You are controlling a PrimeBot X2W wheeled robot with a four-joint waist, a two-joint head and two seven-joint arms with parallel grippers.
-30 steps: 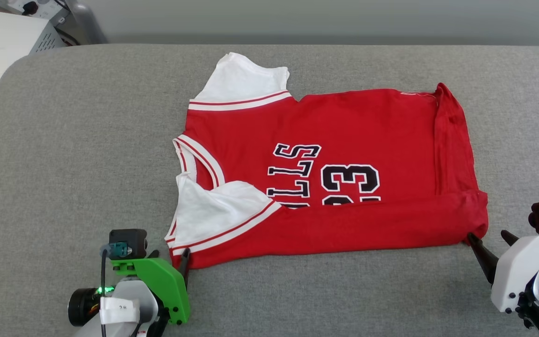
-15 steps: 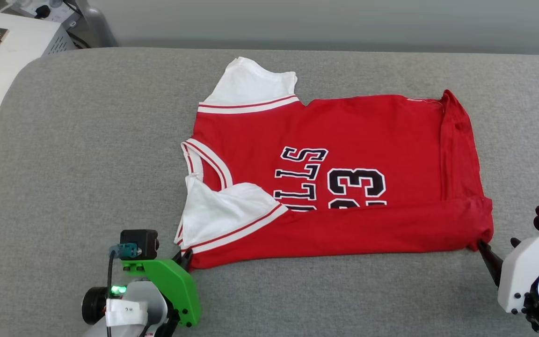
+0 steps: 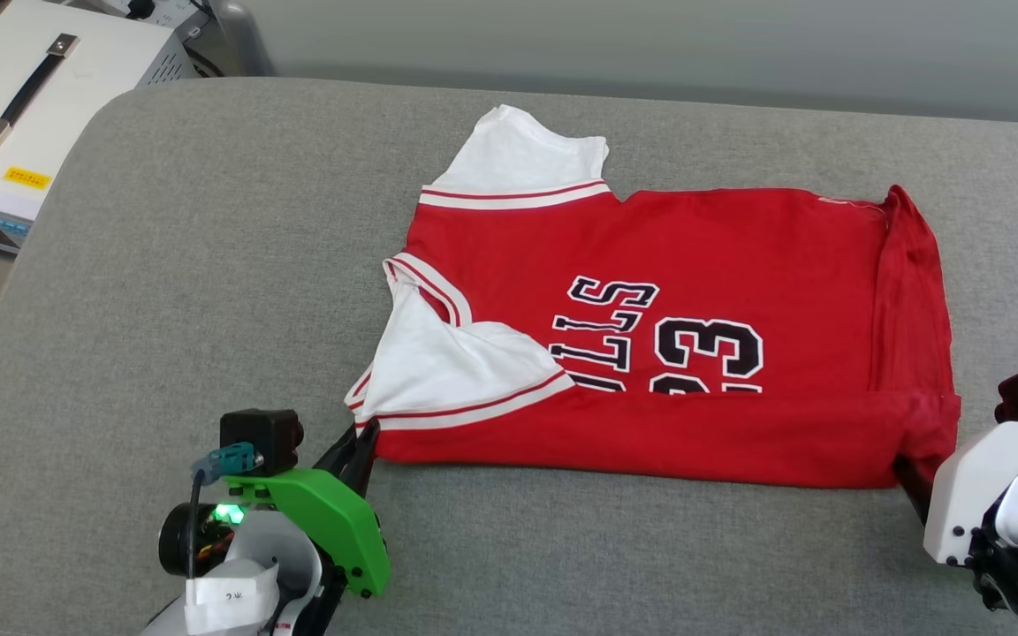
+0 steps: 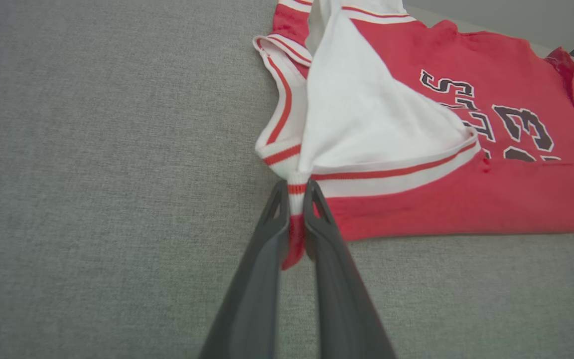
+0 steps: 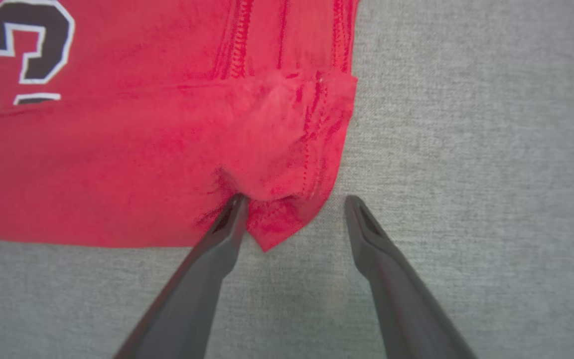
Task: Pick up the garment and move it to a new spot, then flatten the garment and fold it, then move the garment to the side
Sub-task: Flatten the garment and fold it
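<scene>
One white box (image 3: 23, 106) sits far left. One red shirt (image 3: 695, 256) lies on the grey cushion (image 3: 164, 283) between two grippers. The left gripper (image 4: 294, 187) is clamped on its near-left corner (striped trim pinched); the right gripper (image 5: 294, 199) stands spread around the near-right corner. A fold hides part of the lettering (image 3: 659, 340).

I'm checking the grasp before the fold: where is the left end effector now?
In the head view's lower left, the left end effector is shut on the near-left corner of the garment, just below its folded white sleeve.
</scene>
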